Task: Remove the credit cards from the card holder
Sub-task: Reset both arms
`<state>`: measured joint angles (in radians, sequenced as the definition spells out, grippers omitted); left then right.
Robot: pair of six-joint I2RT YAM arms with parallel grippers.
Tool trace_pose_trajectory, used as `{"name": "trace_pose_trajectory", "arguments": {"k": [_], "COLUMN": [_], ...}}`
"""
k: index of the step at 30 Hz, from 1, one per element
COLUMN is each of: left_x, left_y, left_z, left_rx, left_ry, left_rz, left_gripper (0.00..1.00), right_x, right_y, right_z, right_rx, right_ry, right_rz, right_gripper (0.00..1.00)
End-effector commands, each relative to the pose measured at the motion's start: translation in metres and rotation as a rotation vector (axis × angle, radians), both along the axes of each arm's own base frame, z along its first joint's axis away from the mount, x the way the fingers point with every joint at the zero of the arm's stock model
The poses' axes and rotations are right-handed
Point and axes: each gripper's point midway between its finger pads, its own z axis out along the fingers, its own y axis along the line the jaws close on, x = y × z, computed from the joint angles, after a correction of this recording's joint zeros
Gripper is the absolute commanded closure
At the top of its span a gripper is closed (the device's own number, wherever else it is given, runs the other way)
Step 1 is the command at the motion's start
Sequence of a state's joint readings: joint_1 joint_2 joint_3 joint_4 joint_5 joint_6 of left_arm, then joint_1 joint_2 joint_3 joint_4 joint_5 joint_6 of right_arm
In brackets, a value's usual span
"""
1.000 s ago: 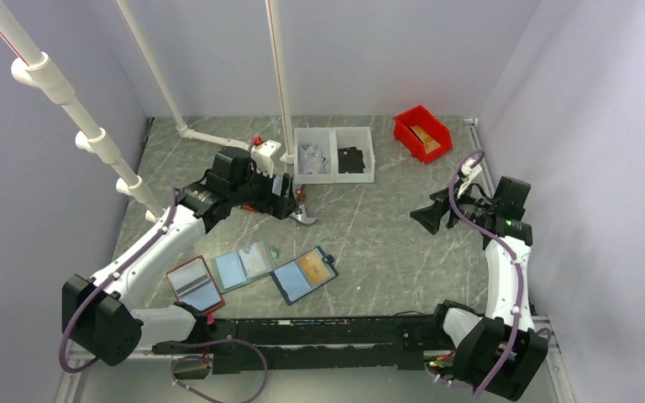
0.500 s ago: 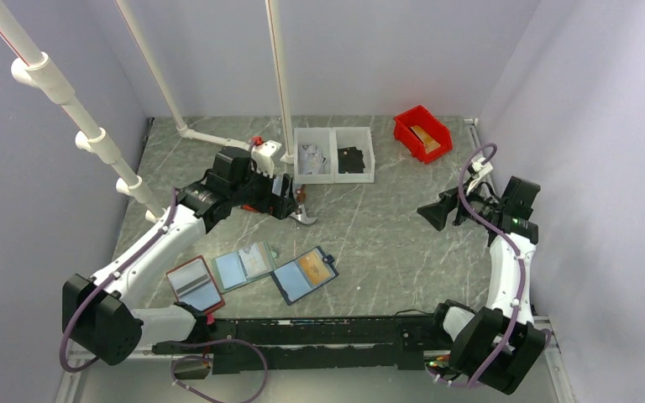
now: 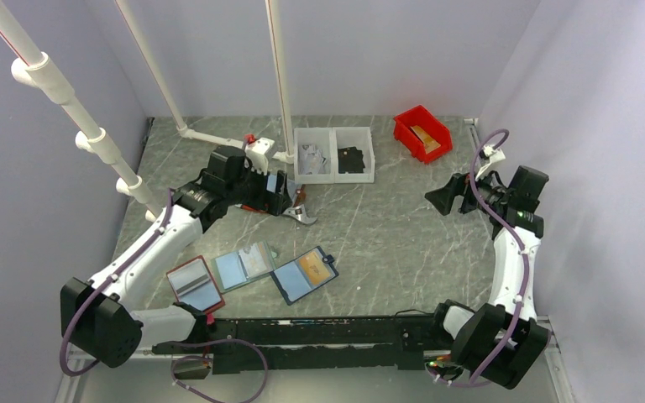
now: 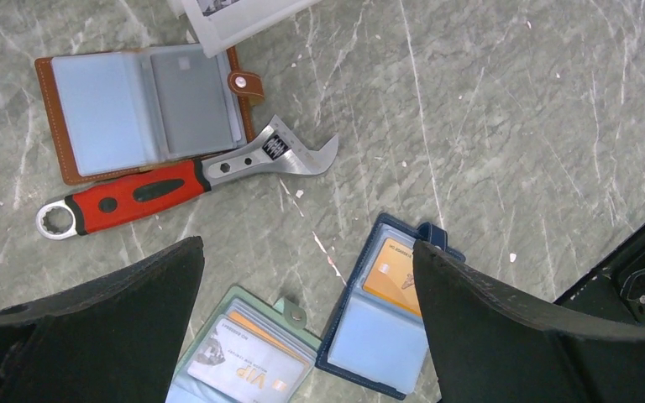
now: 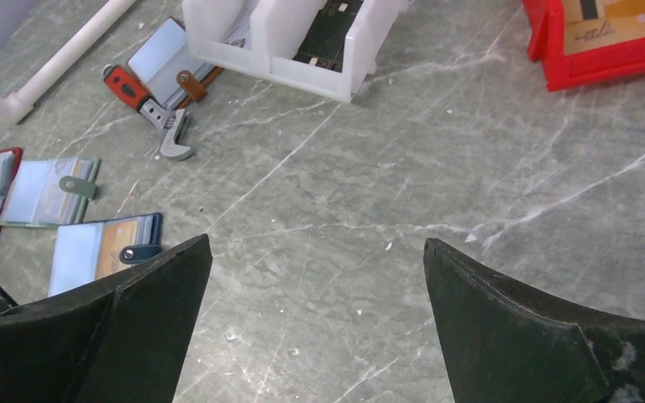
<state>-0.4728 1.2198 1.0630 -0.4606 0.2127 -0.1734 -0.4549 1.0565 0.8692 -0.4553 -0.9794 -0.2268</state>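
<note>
I've got my left gripper [image 4: 306, 252] and right gripper [image 5: 315, 243] both spread wide and empty above the table [image 3: 386, 243], with the card holder [image 3: 304, 274] lying open near the front edge just beside the green-edged holder [image 3: 245, 265], tan credit card [image 4: 392, 265] in its pocket.

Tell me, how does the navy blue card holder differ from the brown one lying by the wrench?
The navy card holder has a dark blue cover, the brown holder a reddish-brown one. The navy one shows an orange-gold card, the brown one a grey card. The navy one lies by the green-edged holder, the brown one by the red-handled wrench. Both lie open, with light blue pockets and a strap tab.
</note>
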Motion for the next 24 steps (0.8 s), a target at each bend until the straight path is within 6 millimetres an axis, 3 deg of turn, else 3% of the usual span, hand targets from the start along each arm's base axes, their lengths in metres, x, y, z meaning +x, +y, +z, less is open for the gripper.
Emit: {"name": "trace_pose_trajectory", "arguments": {"k": [1,7,14,24], "left_x": [0.003,0.003,0.004,0.005], "left_y": [0.003,0.004,0.008,0.010], "left_z": [0.025,0.027,0.028,0.027], "left_rx": [-0.026,-0.024,-0.013,-0.010], "left_ry": [-0.070,-0.079,-0.085,-0.087], "left_rz": [0.012,0.018,0.034,0.041], "left_gripper": [0.01,0.01,0.01,0.00], "right_x": [0.004,0.014,0.011,0.013], "right_y": [-0.004,-0.012,-0.002,-0.003], "right_z": [0.020,0.029,0.036,0.040], "right_rx": [-0.045,0.008,0.059,0.076], "right_ry": [-0.055,-0.027,-0.032,-0.039], "right_rz": [0.008,-0.086,-0.039,-0.064], "right_gripper": [0.00,0.00,0.00,0.00]}}
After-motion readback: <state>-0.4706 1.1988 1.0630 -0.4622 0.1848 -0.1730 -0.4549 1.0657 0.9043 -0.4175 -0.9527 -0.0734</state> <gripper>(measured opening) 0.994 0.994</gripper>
